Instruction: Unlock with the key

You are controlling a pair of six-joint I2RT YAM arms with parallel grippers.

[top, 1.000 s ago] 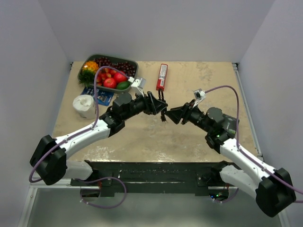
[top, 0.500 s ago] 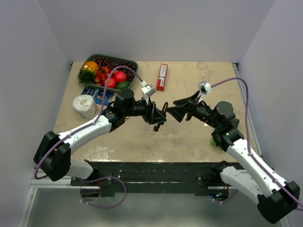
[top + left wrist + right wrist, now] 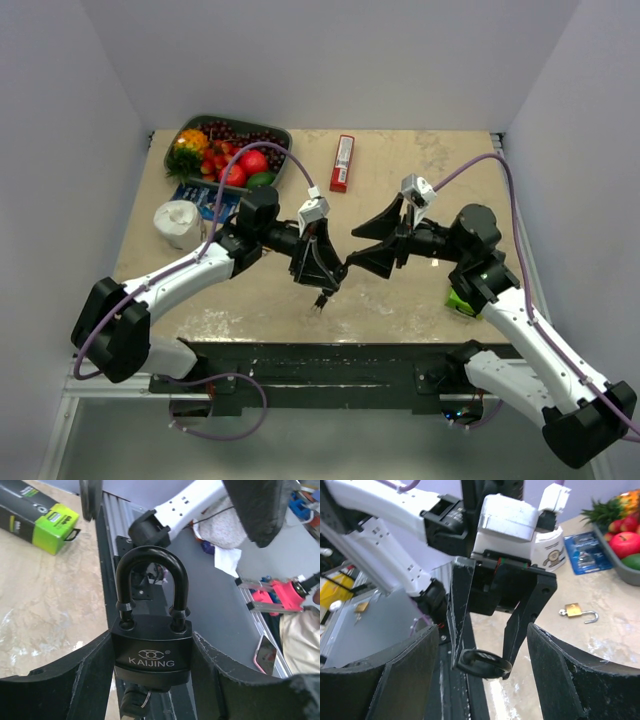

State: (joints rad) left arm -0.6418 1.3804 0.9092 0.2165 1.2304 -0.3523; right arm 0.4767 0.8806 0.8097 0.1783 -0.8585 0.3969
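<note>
A black padlock (image 3: 152,652) marked KAIJING is clamped by its body between my left gripper's (image 3: 151,636) jaws, its black shackle (image 3: 150,562) pointing away from the wrist. The key (image 3: 131,703) sits at the underside of the padlock's body: only a black head and a silver ring show. In the top view it hangs below my left gripper (image 3: 322,272) as a small dark bunch (image 3: 319,301). My right gripper (image 3: 355,250) stands open just right of the padlock. Its wrist view looks end-on at the shackle (image 3: 484,663), with nothing between its own jaws (image 3: 484,631).
A small brass padlock (image 3: 575,611) lies open on the table. A fruit tray (image 3: 283,135), a red bar (image 3: 342,163), a white roll (image 3: 180,222) and a blue pack (image 3: 205,200) stand at the back left. A green-and-black box (image 3: 37,515) lies near the right arm.
My left gripper has swung toward the table's near edge with the padlock. My right gripper's jaws have spread wider and now stand off the padlock.
</note>
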